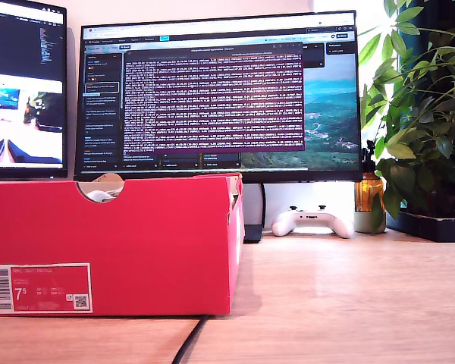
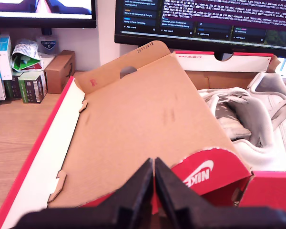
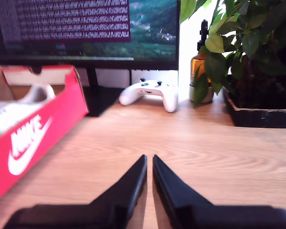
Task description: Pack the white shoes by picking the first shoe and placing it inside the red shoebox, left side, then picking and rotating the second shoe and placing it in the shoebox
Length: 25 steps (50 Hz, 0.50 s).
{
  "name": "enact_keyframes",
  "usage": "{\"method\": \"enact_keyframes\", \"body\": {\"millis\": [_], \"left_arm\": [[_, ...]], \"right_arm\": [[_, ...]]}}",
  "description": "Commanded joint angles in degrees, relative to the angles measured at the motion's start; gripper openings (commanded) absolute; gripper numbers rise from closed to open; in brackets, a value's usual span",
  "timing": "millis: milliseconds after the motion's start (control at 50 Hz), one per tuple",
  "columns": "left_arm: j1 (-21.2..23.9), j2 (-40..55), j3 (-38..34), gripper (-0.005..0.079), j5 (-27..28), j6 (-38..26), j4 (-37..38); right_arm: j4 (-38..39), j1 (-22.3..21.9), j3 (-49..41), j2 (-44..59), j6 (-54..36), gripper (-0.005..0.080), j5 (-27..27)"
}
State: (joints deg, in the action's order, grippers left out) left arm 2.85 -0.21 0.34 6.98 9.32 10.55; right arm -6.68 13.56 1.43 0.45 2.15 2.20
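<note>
The red shoebox (image 1: 114, 243) sits on the table (image 1: 341, 303) toward the exterior view's left, its barcode label (image 1: 39, 288) facing the camera and a half-round notch in its top edge showing a bit of white. In the first wrist view the white shoes (image 2: 257, 119) lie inside the box, at about two o'clock from my first pincer (image 2: 154, 177), beside the brown inner lid flap (image 2: 143, 124). My first pincer is closed, its tips pressed together at the box's near red edge (whether it pinches the cardboard I cannot tell). My second pincer (image 3: 149, 167) hovers over bare table with its tips nearly touching and nothing between them; the white game controller (image 3: 150, 94) lies at twelve o'clock, the potted plant (image 3: 248, 52) at two.
</note>
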Motion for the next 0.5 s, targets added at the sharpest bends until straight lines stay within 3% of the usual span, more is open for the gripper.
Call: {"method": "enact_keyframes", "body": {"millis": [0, 140, 240, 480], "left_arm": [[0.02, -0.48, -1.77, -0.0021, 0.07, 0.33, 1.14], [0.02, -0.48, -1.77, -0.0021, 0.02, 0.33, 1.14], [0.02, -0.48, -1.77, -0.0021, 0.04, 0.33, 1.16], [0.02, -0.48, -1.77, -0.0021, 0.04, 0.33, 1.16]], "right_arm": [[0.02, -3.32, -1.16, -0.39, 0.90, -0.0002, -2.34], [-0.20, -13.22, -1.16, -0.39, 0.81, -0.0002, -8.20], [-0.11, -17.70, -1.16, -0.39, 0.57, -0.0002, -13.00], [-0.37, -18.58, -1.16, -0.39, 0.02, -0.0002, -14.84]]}}
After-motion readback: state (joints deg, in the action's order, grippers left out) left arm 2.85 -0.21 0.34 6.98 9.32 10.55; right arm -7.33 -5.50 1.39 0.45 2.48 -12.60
